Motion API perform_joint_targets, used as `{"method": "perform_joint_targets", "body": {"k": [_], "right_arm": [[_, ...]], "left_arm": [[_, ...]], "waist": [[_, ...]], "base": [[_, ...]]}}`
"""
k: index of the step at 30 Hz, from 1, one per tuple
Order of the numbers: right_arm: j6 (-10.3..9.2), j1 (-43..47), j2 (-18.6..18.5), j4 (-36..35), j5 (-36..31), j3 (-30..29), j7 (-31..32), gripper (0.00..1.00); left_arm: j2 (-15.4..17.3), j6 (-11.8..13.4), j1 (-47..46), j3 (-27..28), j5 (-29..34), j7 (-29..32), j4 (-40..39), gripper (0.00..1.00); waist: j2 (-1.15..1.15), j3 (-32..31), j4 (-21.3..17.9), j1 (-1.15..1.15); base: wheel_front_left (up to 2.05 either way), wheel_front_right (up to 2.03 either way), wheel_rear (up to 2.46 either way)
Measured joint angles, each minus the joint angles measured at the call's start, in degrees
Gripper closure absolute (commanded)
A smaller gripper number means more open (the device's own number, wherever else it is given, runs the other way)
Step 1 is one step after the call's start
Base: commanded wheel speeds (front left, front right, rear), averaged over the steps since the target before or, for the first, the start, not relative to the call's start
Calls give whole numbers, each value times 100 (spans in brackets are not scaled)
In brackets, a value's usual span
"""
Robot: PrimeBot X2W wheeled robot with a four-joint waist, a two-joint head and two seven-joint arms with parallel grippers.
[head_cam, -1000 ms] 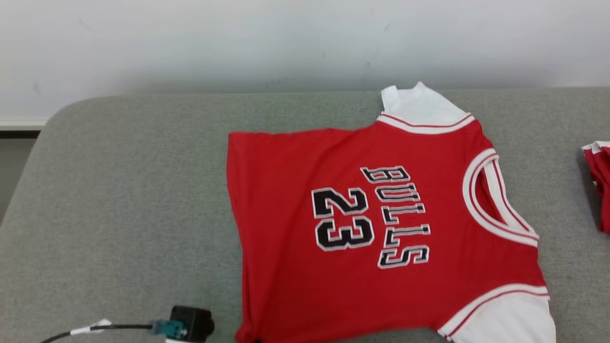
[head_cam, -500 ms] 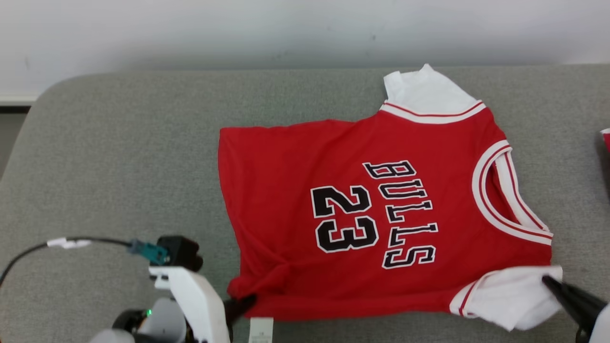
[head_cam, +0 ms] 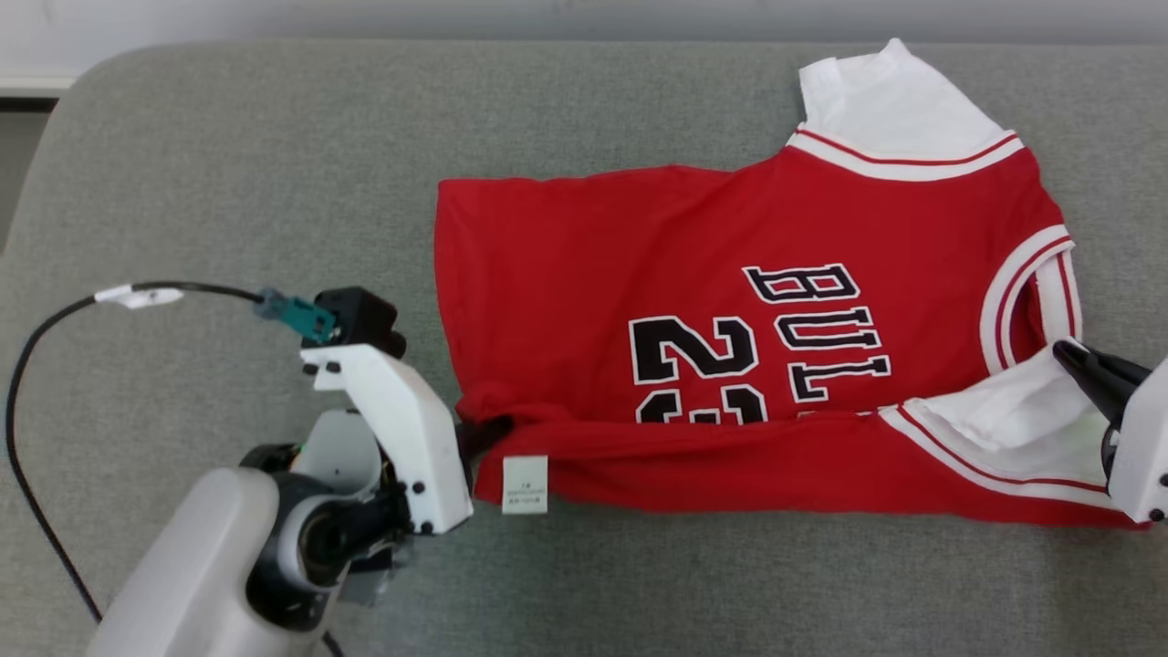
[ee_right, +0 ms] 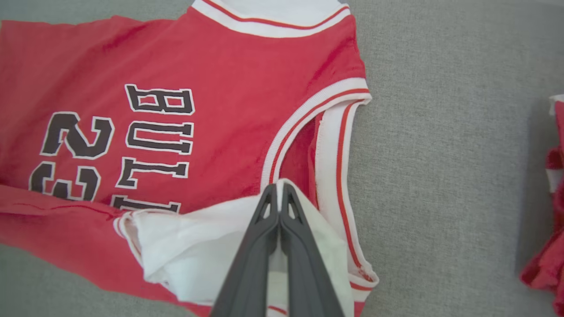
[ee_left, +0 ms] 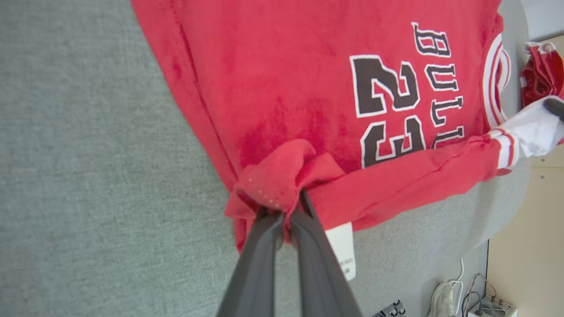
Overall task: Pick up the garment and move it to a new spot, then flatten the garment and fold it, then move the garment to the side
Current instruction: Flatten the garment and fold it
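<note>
The garment (head_cam: 730, 237) is a red jersey with white sleeves and a black "BULLS 23" print, lying on the grey cushion (head_cam: 228, 164). Its near edge is lifted and turned over toward the far side, covering the lower part of the print. My left gripper (head_cam: 485, 434) is shut on the bunched red hem corner (ee_left: 277, 185), with its tips (ee_left: 287, 215) buried in the cloth. At the right edge of the head view, my right gripper (head_cam: 1066, 351) is shut on the near white sleeve (ee_right: 198, 242); its closed tips (ee_right: 278, 188) sit just below the neckline.
A white care label (head_cam: 526, 484) hangs from the folded edge beside my left wrist. A black cable (head_cam: 55, 319) loops over the cushion at the left. Another crumpled red garment (ee_right: 546, 246) lies further right. The cushion's rounded left corner (head_cam: 64, 109) is at the far side.
The head camera has tilted down. Both grippers have come into view holding the garment's near edge and carried it up and over, so the fold now hides part of the "23".
</note>
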Motion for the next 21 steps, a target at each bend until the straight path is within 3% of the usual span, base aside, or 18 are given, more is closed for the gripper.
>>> {"method": "perform_joint_targets", "body": {"k": [1,2,3,4,10,18,21], "right_arm": [[0,-48,-7,75,-31,54,-100,95],[0,-85,-2,135,-30,81,-190,66],[0,-113,0,186,-25,122,-280,18],[0,-123,9,234,-24,142,-397,0],[0,54,-51,230,64,188,-987,0],[0,1077,-566,-281,116,58,-1445,0],[0,1443,-777,-287,71,10,-1569,0]], "left_arm": [[-57,3,-66,14,5,-37,47,26],[-132,37,-105,43,4,-93,87,0],[-191,52,-130,58,2,-132,120,0],[-218,37,-142,55,2,-175,140,0],[-216,-21,110,254,-71,-535,-30,0],[408,-257,1024,241,249,-864,-794,0],[493,-299,1246,116,383,-953,-892,0]], "waist": [[0,20,22,0],[0,30,39,0],[0,28,48,0],[0,15,48,0],[0,-211,0,0],[0,-634,-132,-1],[0,-627,-155,-1]], "base": [[0,0,0],[0,0,0],[0,0,0],[0,0,0],[0,0,0],[0,0,0],[0,0,0]]}}
